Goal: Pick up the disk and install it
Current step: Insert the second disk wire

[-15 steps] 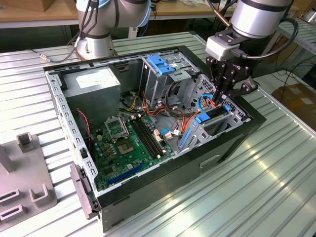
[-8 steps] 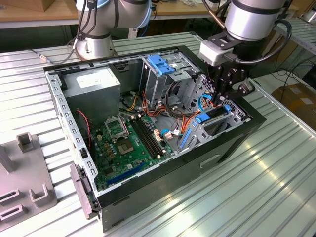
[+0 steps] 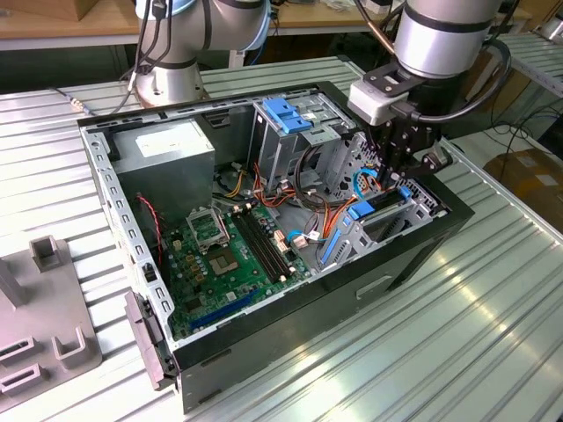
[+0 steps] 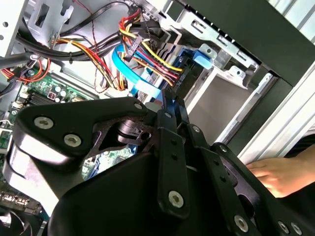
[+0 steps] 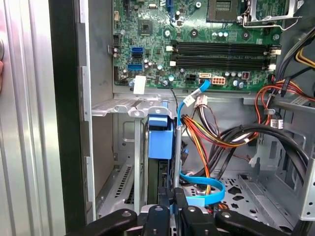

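The disk (image 3: 362, 210) stands on edge in the drive bay at the corner of the open computer case (image 3: 413, 255) on the exterior view's right. Its bright blue frame (image 5: 161, 138) shows edge-on in the first wrist view, and again as the blue frame (image 4: 189, 64) in the second wrist view. My gripper (image 3: 395, 181) reaches down into the case at the disk's far end. The black fingers (image 5: 165, 200) lie close together, far narrower than the disk is thick. In the second wrist view the gripper (image 4: 170, 102) has its tips right at the blue frame.
Bundled red, yellow and blue cables (image 5: 209, 129) run just beside the bay. The motherboard (image 3: 229, 255), a grey power supply box (image 3: 167, 149) and a metal cage with a blue latch (image 3: 286, 114) are inside the case. A person's hand (image 4: 276, 174) rests outside the case wall. A grey fixture (image 3: 44, 330) sits on the slatted table.
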`<state>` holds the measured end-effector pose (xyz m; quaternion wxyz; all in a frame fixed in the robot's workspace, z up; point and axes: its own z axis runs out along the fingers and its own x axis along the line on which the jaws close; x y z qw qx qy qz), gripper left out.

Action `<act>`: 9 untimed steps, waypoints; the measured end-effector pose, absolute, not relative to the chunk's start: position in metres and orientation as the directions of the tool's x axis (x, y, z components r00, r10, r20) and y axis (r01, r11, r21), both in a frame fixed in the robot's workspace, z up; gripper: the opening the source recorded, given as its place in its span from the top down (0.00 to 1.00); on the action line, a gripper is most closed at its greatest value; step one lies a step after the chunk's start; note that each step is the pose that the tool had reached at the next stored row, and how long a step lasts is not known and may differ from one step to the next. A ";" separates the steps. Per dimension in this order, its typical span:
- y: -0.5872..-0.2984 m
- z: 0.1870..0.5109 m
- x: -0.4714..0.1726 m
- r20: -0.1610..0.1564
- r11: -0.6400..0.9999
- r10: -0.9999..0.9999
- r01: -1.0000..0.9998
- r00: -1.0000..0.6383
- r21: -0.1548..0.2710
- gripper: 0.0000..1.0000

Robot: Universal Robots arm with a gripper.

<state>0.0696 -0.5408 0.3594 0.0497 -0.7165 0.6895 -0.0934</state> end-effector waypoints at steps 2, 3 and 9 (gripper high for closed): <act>-0.541 0.359 0.069 0.064 -0.044 -0.997 -0.979 0.032 -0.200 0.84; -0.541 0.359 0.069 0.064 -0.044 -0.997 -0.979 0.032 -0.200 0.84; -0.541 0.359 0.069 0.064 -0.044 -0.997 -0.979 0.032 -0.200 0.84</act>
